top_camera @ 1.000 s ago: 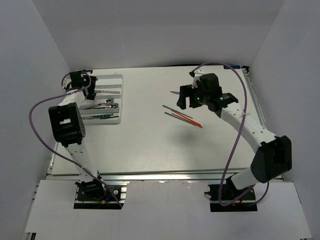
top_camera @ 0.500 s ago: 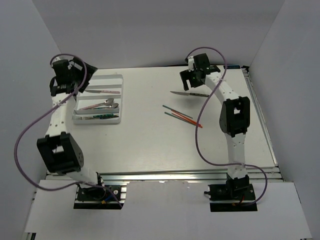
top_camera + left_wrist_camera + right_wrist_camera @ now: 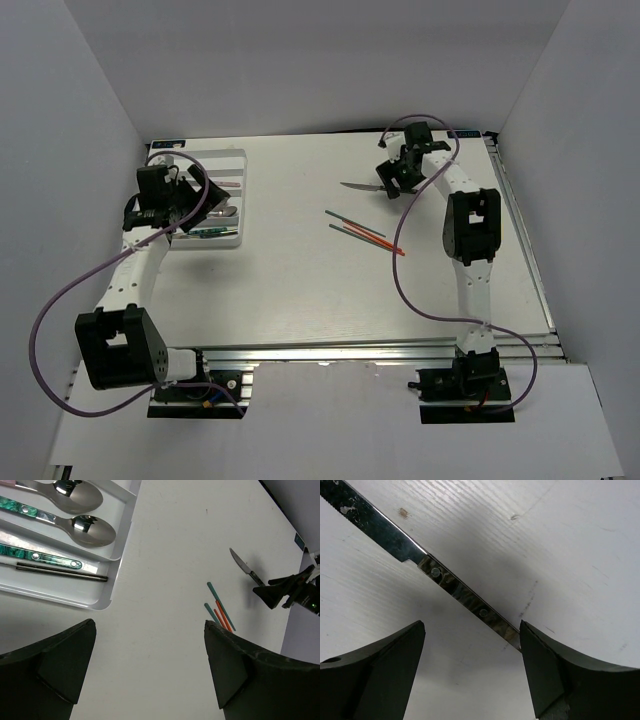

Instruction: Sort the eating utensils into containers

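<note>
Steel knife (image 3: pixel 460 592) flat on surface (image 3: pixel 570 530), far right | likely stiff, thin, light, slick; best pinched across riveted handle | right end effector (image 3: pixel 470 650) spread, straddling handle | left end effector (image 3: pixel 150 670) spread

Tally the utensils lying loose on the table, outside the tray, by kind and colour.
Knife: 1
Green chopsticks: 2
Red chopsticks: 2 (they lie tight together, so this is a best reading)
Total: 5
</note>
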Tool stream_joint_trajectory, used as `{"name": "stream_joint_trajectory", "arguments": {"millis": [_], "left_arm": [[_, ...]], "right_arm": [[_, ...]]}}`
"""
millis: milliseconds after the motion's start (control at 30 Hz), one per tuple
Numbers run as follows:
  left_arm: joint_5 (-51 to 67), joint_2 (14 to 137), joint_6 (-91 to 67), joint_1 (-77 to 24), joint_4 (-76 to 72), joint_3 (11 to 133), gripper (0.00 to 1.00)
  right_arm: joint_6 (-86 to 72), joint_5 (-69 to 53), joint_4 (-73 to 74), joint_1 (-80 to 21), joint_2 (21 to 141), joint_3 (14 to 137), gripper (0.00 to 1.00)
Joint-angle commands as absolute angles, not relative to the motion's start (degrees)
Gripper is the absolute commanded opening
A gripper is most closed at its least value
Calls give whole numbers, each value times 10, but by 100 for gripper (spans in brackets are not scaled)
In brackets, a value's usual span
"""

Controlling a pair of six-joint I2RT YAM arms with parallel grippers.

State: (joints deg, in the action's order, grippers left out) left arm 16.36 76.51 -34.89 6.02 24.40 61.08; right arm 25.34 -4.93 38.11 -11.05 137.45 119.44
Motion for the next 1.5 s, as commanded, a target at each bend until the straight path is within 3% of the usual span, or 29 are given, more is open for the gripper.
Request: {"name": "stream_joint_trajectory", "arguments": {"millis": [0,100,167,200,233,333,433,567,900,1333,1433,1467], "left_arm": [[174,744,-329,50,233,604,98],[178,744,-326,48,236,601,98],[178,743,-326,47,236,601,98],[178,740,-327,47,238,602,98],[178,737,-328,45,238,601,98],[177,727,-342,38,227,591,98],[178,720,-372,17,188,566,98],[149,732,-405,-87,135,555,98],[218,803,-582,-174,-237,499,98],[186,893,-605,-233,-252,551,82],[173,896,-593,-237,-223,558,76],[172,900,-593,-237,-225,557,69]], "right_arm": [[272,-81,376,-106,1408,1180,80],[266,-83,374,-107,1433,1166,74],[262,-84,388,-108,1441,1171,56],[259,-82,393,-108,1442,1173,42],[253,-81,397,-109,1441,1172,18],[229,-75,400,-117,1418,1153,0],[207,-66,357,-130,1369,1097,0],[139,-80,318,-141,1301,1067,0],[34,-146,213,-217,1028,851,0],[-36,-183,158,-336,915,788,0],[-32,-181,173,-354,915,805,0],[-29,-175,177,-363,917,809,0]]}}
